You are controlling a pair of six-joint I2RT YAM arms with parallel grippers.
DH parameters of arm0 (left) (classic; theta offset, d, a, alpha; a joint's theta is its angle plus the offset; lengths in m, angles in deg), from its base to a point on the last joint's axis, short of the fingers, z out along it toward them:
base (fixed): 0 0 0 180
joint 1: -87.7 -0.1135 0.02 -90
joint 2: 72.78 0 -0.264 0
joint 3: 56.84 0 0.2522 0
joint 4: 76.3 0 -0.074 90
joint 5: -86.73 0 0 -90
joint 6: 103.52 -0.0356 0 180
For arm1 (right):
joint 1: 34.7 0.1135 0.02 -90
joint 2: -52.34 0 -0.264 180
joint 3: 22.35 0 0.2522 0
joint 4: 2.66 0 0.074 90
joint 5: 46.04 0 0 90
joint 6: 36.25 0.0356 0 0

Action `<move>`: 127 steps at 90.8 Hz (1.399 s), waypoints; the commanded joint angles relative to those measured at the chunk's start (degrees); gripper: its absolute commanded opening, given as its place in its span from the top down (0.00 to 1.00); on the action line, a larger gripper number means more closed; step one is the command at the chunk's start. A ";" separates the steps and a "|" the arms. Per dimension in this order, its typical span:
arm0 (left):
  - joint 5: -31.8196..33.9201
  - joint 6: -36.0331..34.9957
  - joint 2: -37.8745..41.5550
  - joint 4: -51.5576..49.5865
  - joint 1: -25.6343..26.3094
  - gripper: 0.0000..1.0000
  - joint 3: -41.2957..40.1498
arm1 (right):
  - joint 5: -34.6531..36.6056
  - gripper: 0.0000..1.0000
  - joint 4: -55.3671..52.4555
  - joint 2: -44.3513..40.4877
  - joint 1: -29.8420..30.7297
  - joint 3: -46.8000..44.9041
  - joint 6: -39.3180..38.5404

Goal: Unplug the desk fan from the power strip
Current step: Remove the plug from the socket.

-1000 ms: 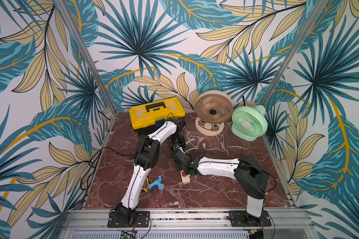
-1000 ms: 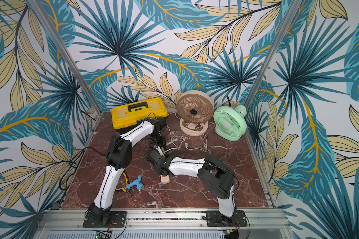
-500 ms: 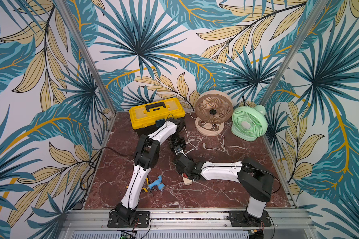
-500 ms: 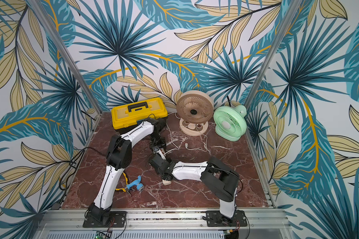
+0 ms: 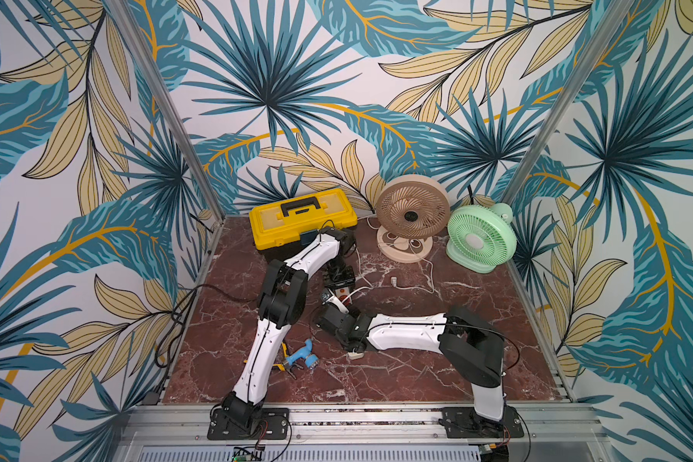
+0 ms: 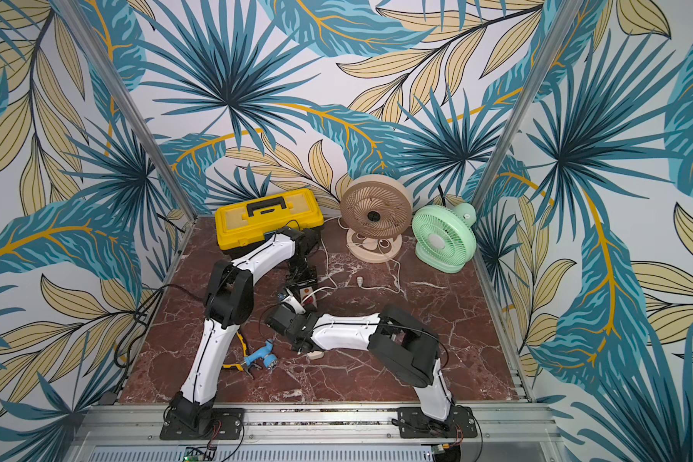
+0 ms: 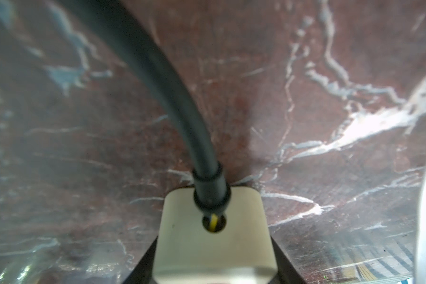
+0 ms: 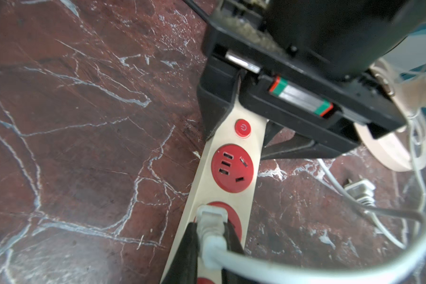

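The cream power strip [image 8: 202, 186] with red sockets lies on the marble table between both arms. My left gripper [image 7: 213, 270] is shut on the power strip's end [image 7: 212, 246], where its black cable [image 7: 172, 98] comes out. My right gripper [image 8: 210, 228] is shut on the white plug [image 8: 210, 216], which sits in the second socket from the red button [image 8: 242, 127]. The plug's white cord [image 5: 359, 260] runs back toward the beige desk fan [image 5: 411, 216]. In both top views the grippers [image 5: 339, 286] [image 6: 297, 306] meet mid-table, and the strip's near end [image 5: 356, 354] shows under the right forearm.
A green fan [image 5: 481, 236] stands right of the beige one. A yellow toolbox [image 5: 303, 218] sits at the back left, behind the left arm. A loose white plug [image 5: 394, 281] lies mid-table. A blue tool [image 5: 303, 356] and pliers lie near the left arm's base.
The right arm has moved slightly left along the table and its elbow has moved left. The strip's near end slid slightly forward. Both grippers stay shut as before.
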 commanded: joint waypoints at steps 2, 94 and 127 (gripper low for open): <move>10.29 -1.58 -8.77 2.08 -1.43 1.00 -5.18 | 8.72 1.00 3.29 -1.50 1.09 2.43 -4.81; 7.51 -2.16 -7.14 5.55 -1.91 0.89 -7.53 | -25.80 1.00 3.99 -22.66 -21.89 -11.47 15.89; 9.73 -3.60 0.09 7.68 -1.97 0.20 -9.87 | -36.97 1.00 0.60 -11.46 -29.48 -1.14 15.06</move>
